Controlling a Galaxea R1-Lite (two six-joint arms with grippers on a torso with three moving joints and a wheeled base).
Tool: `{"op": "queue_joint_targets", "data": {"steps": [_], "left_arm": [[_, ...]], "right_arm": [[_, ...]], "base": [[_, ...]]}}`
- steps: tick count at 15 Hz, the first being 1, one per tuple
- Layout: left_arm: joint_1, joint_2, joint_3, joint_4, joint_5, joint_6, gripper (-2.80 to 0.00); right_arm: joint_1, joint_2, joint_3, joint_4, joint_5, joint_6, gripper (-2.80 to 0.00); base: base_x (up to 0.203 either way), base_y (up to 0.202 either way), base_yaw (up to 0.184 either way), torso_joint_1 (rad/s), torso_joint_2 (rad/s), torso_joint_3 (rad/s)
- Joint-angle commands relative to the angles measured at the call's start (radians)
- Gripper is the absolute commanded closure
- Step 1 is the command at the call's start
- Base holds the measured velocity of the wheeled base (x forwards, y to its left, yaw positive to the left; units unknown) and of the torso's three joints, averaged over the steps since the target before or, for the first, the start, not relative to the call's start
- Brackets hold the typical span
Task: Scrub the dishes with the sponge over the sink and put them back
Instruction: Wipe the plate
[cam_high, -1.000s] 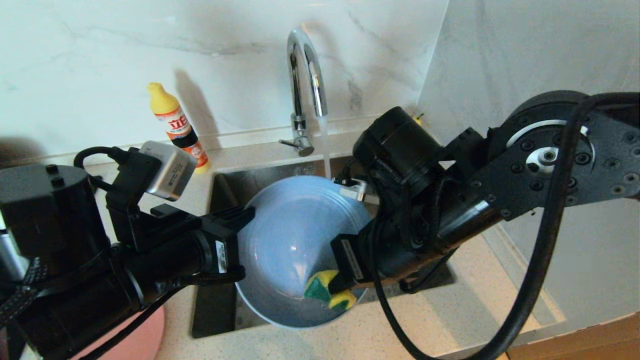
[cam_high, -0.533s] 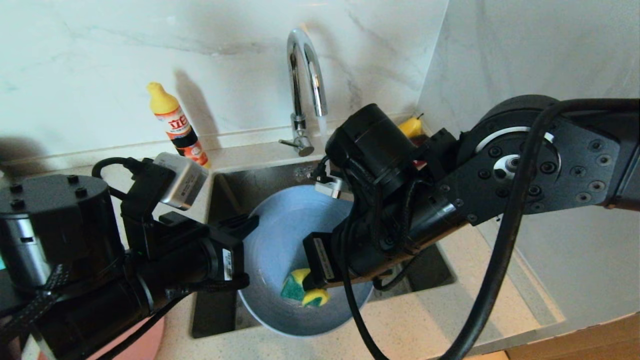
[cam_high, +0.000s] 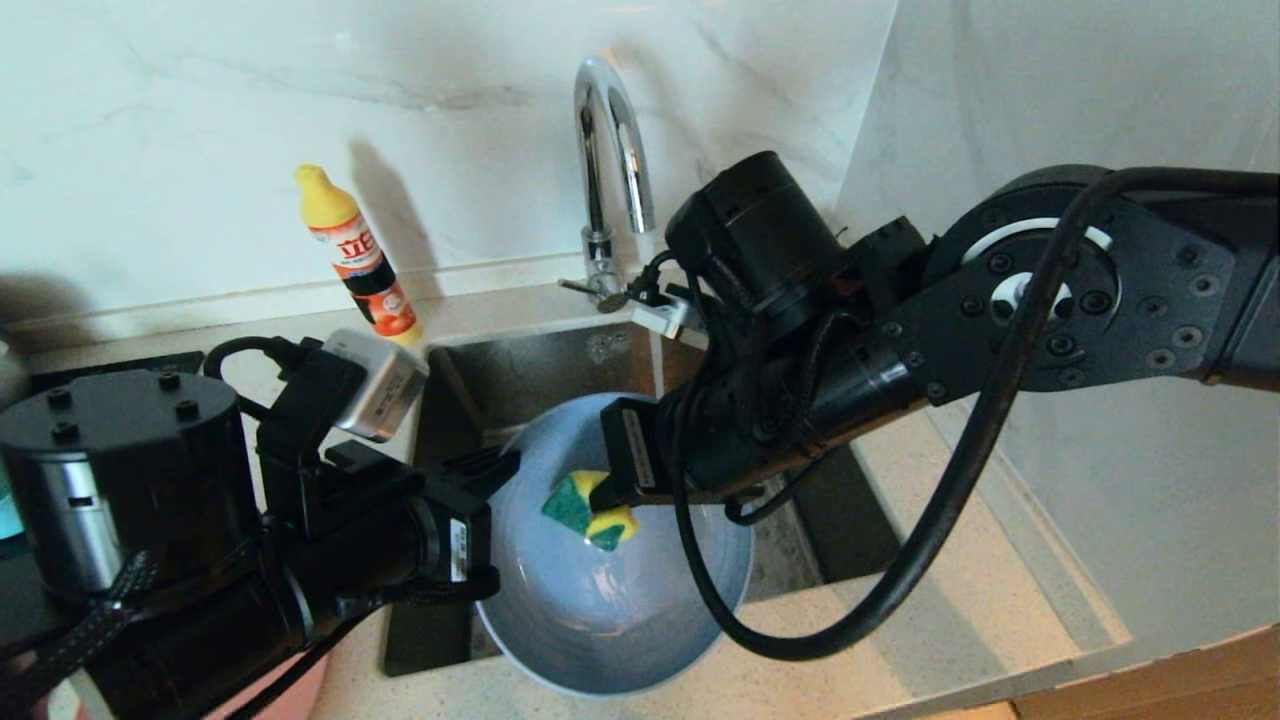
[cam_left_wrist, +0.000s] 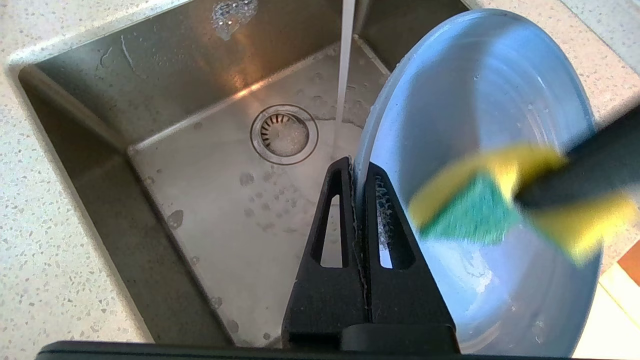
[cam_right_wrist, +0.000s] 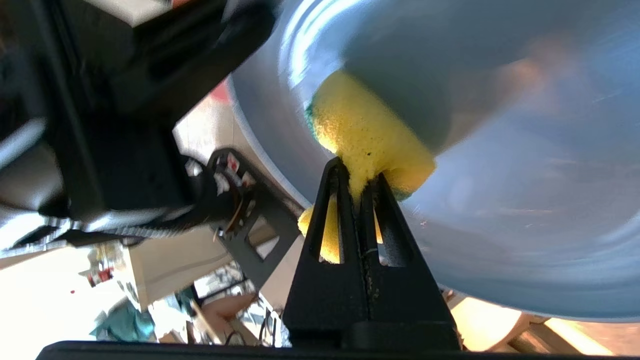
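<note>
The two black arms are filling much of the head view and hiding a good part of the sink (cam_high: 500, 370), the grey-blue plate hiding its drain; the drain is showing only in the left wrist view. White marble-look walls are meeting in a corner behind the basin, and a pale speckled tabletop (cam_high: 870, 620) is surrounding it. One chrome faucet (cam_high: 605, 150) is sending a thin stream of water down into the steel basin. One grey-blue plate (cam_high: 610, 610) is being held tilted over the sink, its near rim reaching over the basin's front edge. Only a sliver of one pink plate (cam_high: 300, 690) is peeking out under the left arm at the lower left. One yellow-capped detergent bottle (cam_high: 355, 250) is standing by the wall, left of the faucet. The left tool (cam_left_wrist: 356, 165) is pinching the grey-blue plate's rim, fingers closed on it. The right tool (cam_right_wrist: 357, 172) is clamping one sponge (cam_high: 585, 508), squeezed and pressed against the plate's inner face; the sponge is looking smeared in the left wrist view.
</note>
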Motion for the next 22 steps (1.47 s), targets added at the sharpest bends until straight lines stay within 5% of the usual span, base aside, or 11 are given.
{"op": "queue_joint_targets", "data": {"steps": [1, 6, 16, 22], "left_arm": [[0.002, -0.004, 0.006, -0.004, 0.003, 0.0, 0.0], [0.002, -0.007, -0.012, -0.006, 0.004, -0.002, 0.0], [0.012, 0.009, -0.037, -0.002, 0.006, -0.011, 0.0], [0.087, 0.127, -0.089, 0.022, 0.006, -0.143, 0.0]], "right_arm": [[-0.044, -0.016, -0.001, 0.005, 0.002, 0.003, 0.0], [-0.135, -0.075, 0.025, 0.099, 0.004, -0.008, 0.0], [-0.111, -0.224, 0.236, 0.114, 0.01, -0.012, 0.0], [-0.188, -0.389, 0.136, 0.121, 0.018, -0.066, 0.0]], "base": [[0.0, 0.0, 0.0, 0.0, 0.0, 0.0], [0.0, 0.0, 0.0, 0.0, 0.0, 0.0], [0.0, 0.0, 0.0, 0.0, 0.0, 0.0], [0.0, 0.0, 0.0, 0.0, 0.0, 0.0]]}}
